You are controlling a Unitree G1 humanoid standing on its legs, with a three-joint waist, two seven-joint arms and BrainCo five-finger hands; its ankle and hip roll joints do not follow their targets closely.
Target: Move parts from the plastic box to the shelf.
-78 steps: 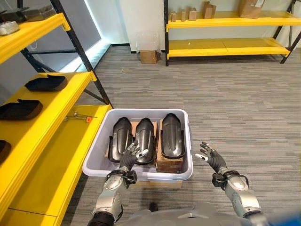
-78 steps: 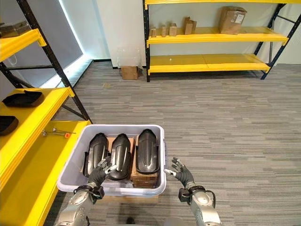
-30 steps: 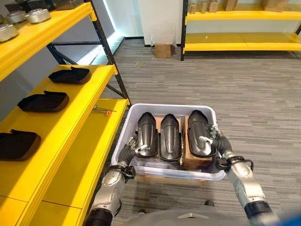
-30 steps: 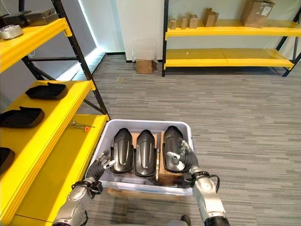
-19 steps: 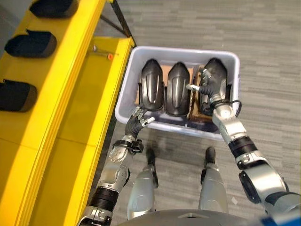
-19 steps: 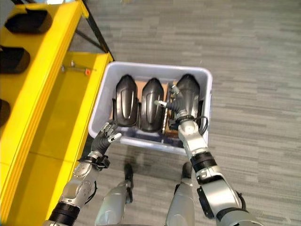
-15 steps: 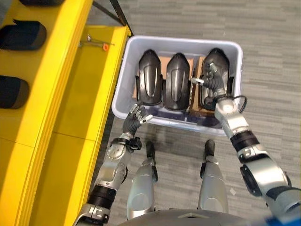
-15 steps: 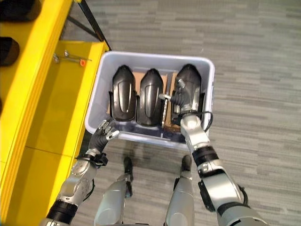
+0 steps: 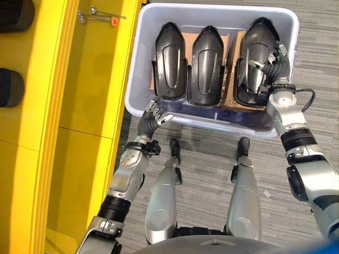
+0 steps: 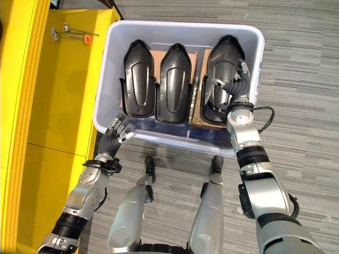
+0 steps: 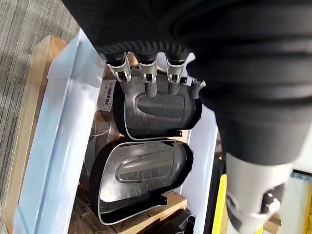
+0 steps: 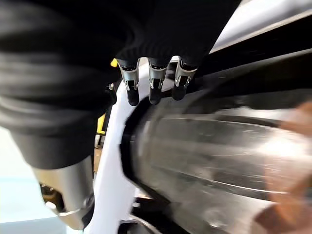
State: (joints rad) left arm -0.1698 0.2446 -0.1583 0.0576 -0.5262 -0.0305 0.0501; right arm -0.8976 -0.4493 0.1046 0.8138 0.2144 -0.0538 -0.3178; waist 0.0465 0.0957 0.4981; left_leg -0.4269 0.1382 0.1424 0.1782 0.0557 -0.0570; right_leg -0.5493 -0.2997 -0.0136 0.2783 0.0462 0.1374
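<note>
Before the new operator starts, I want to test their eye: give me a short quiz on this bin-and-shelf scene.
1. How many black parts lie in the plastic box?
2. True or false: the left robot hand is inside the box.
3. Which part is the right robot hand on? A) left part B) middle part C) right part

Key: 1. three; 2. false, it is at the near rim outside; 3. C

Warehouse/stockroom: yellow shelf [image 9: 79,79], grey carpet floor [image 10: 302,63], plastic box [image 9: 212,10] w/ black parts [image 9: 206,63].
</note>
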